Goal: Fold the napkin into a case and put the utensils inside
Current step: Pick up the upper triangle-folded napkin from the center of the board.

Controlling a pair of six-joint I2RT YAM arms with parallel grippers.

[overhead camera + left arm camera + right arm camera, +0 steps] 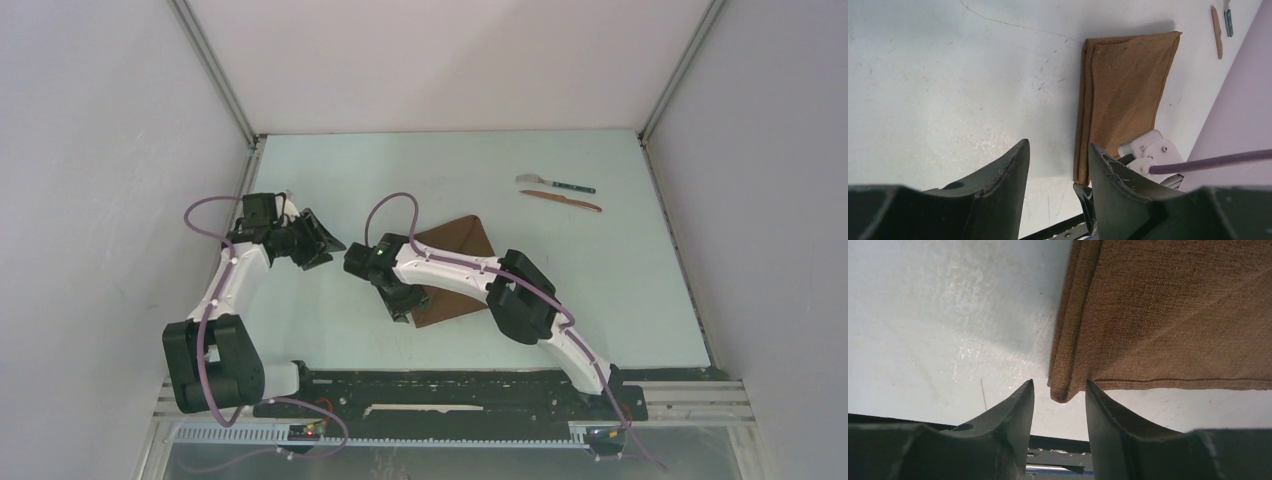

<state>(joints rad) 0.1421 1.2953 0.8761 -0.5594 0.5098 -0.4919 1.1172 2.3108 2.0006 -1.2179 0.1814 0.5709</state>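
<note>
A pale table (pixel 600 280) inside a white-walled enclosure, seen from above, with two white and black robot arms reaching in from its near edge.

The napkin (pixel 460 240), a plain brown cloth, lies folded into an oblong near the middle of the table, tilted at an angle. The left wrist view shows the napkin (pixel 1123 90) lying flat with a layered fold running down its long left side.

The right arm stretches across the napkin to its near left corner. The right gripper (pixel 402 312) sits low at that corner. Up close, the right gripper (pixel 1059 383) stands about half open, with the thick folded corner of the napkin (pixel 1173 315) lying just between the tips of its dark fingers (pixel 1013 415). A sliver of bare table shows between the cloth and the left-hand finger, so the corner is not clamped.

The left gripper (pixel 325 245) is to the left of the napkin, apart from it. In its own view the left gripper (pixel 1058 147) is about half open over bare table and has hold of nothing.

The utensils lie well apart from the napkin, toward the far right of the table: a metal-headed utensil (pixel 555 184) with a dark teal handle, and just nearer, side by side with it, a thin reddish-brown stick (pixel 560 199)
</note>
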